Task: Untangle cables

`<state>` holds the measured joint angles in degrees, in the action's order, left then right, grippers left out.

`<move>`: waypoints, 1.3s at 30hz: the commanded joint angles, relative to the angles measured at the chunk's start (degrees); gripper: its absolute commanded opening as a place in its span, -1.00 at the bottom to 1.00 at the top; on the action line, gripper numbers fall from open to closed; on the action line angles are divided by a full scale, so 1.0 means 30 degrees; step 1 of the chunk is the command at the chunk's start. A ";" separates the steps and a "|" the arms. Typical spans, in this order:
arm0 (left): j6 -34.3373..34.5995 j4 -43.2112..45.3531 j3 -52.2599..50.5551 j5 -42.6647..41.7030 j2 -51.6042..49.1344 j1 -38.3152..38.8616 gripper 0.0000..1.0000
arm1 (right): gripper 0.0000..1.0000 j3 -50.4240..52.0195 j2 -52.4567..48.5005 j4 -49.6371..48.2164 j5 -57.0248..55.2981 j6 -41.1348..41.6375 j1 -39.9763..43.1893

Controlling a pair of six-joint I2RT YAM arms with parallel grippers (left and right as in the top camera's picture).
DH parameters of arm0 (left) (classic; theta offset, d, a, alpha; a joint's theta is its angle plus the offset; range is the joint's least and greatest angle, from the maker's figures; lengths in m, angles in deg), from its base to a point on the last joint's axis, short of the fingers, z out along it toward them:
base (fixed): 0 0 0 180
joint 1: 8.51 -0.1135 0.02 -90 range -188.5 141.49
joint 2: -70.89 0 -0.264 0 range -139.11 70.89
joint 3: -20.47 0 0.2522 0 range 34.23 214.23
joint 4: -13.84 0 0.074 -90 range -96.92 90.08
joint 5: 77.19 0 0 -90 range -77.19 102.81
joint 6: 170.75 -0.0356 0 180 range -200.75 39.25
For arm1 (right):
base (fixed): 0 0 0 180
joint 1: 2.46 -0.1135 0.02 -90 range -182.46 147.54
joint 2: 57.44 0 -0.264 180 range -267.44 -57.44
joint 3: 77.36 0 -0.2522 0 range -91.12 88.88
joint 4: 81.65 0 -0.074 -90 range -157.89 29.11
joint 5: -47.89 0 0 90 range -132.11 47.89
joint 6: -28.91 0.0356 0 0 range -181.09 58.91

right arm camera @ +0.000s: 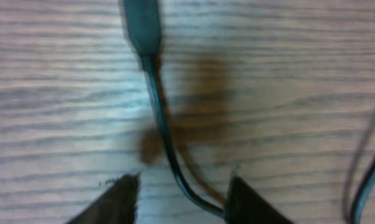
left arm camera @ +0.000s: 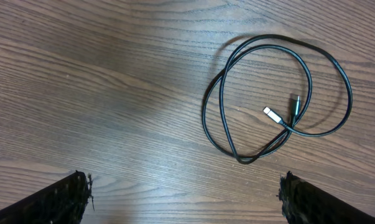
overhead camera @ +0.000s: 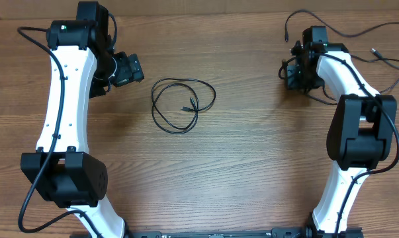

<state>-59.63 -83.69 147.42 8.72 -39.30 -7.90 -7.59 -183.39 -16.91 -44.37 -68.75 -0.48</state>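
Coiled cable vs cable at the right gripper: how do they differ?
The coiled cable lies looped at centre; the right cable runs as a loose strand. The coiled cable sits clear ahead of the left gripper; the right cable passes between the fingers of the right gripper. Both thin, black, flat on the table.

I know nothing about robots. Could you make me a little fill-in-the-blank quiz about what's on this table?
1. The coiled cable lies on a table made of ___.
2. The coil's plug has a ___-coloured tip.
3. The left end effector is wide open and holds ___.
4. A black cord passes ___ the fingers of the right end effector.

Missing words: wood; silver; nothing; between.
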 commanded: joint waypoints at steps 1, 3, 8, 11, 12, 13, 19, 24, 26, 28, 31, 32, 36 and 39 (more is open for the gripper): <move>0.0393 0.0015 0.0124 -0.0073 -0.0022 -0.0066 0.99 | -0.34 0.0350 0.0153 -0.0022 -0.0204 0.0036 0.0117; 0.0393 0.0015 0.0124 -0.0073 -0.0022 -0.0066 0.99 | -0.43 0.0597 0.0153 -0.0066 -0.0211 0.0102 0.0117; 0.0393 0.0015 0.0124 -0.0073 -0.0022 -0.0066 0.99 | -0.60 0.0852 0.0153 -0.0066 -0.0219 0.0109 0.0117; 0.0393 0.0015 0.0124 -0.0073 -0.0022 -0.0066 0.99 | -0.81 0.0852 0.0153 0.0007 -0.0226 0.0561 0.0117; 0.0393 0.0015 0.0124 -0.0073 -0.0022 -0.0066 0.99 | -0.85 0.0852 0.0153 0.0073 -0.0204 0.0663 0.0117; 0.0393 0.0015 0.0124 -0.0073 -0.0022 -0.0066 0.99 | -0.92 0.0852 0.0153 0.0138 -0.0219 0.0780 0.0117; 0.0393 0.0015 0.0124 -0.0073 -0.0022 -0.0066 0.99 | -0.93 0.0852 0.0160 0.0889 -0.0219 0.1115 0.0117; 0.0393 0.0015 0.0124 -0.0073 -0.0022 -0.0066 0.99 | -0.93 0.0554 0.0335 0.1705 -0.0240 0.2572 0.0277; 0.0393 0.0015 0.0124 -0.0073 -0.0022 -0.0066 0.99 | -0.93 0.0342 0.0619 0.2171 -0.0240 0.3432 0.0481; 0.0393 0.0015 0.0124 -0.0073 -0.0022 -0.0066 0.99 | -0.93 0.0175 0.0991 0.2608 -0.0240 0.3861 0.0729; 0.0393 0.0015 0.0124 -0.0066 -0.0022 -0.0073 0.99 | -0.93 0.0124 0.1639 0.2834 -0.0517 0.4634 0.1049; 0.0401 0.0015 0.0124 -0.0073 -0.0022 -0.0073 0.99 | -0.93 0.0124 0.1880 0.2703 -0.0474 0.4612 0.1100; 0.0393 0.0015 0.0124 -0.0073 -0.0022 -0.0073 0.99 | -0.67 0.0124 0.2295 0.1851 0.0386 0.2922 0.1027; 0.0393 0.0015 0.0124 -0.0073 -0.0022 -0.0066 0.99 | -0.15 0.0204 0.2237 0.0860 0.1894 0.2033 0.0947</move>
<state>-59.63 -83.69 147.42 8.72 -39.30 -7.90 -5.75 -178.59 -12.38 -43.46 -59.59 3.03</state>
